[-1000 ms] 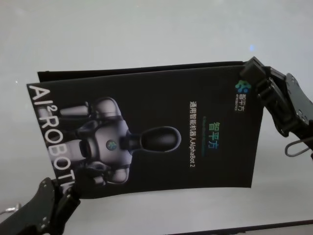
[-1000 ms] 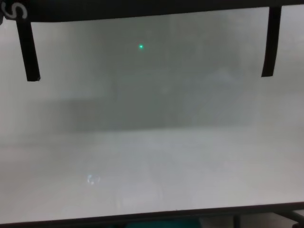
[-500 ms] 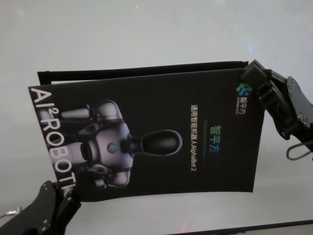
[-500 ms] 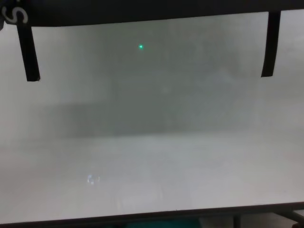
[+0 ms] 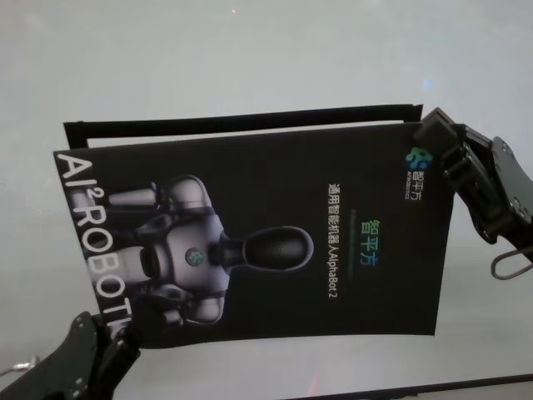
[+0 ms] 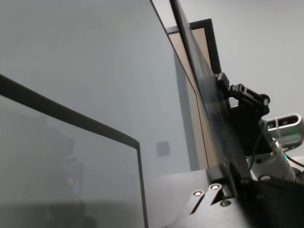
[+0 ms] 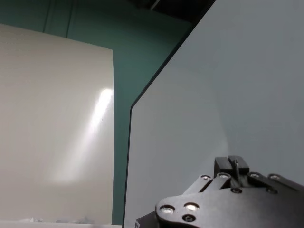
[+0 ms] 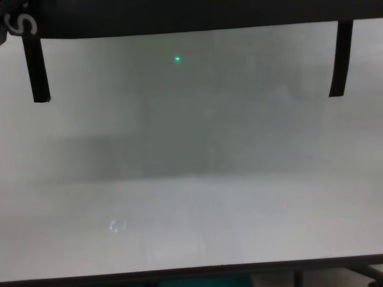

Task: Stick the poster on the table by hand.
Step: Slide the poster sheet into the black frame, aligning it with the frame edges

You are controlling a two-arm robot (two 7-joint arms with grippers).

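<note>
The poster (image 5: 275,242), a black glossy sheet with a silver robot picture and white letters, hangs in the air over the white table (image 5: 250,50). My left gripper (image 5: 117,333) is shut on its near left corner. My right gripper (image 5: 433,129) is shut on its far right corner. In the left wrist view the poster (image 6: 209,104) shows edge-on, running into my left gripper (image 6: 228,178). In the chest view the poster's edge (image 8: 179,15) runs along the top, above the table (image 8: 191,179).
Two narrow black tape strips are stuck on the table, partly hidden by the poster, one at the left (image 8: 36,66) and one at the right (image 8: 339,60). The table's dark near edge (image 8: 191,276) lies at the front. A wire loop (image 5: 510,265) hangs off my right arm.
The poster and both grippers have shifted slightly nearer and lower. In the chest view its edge has come down a little, covering a little more of the tape strips on the table.
</note>
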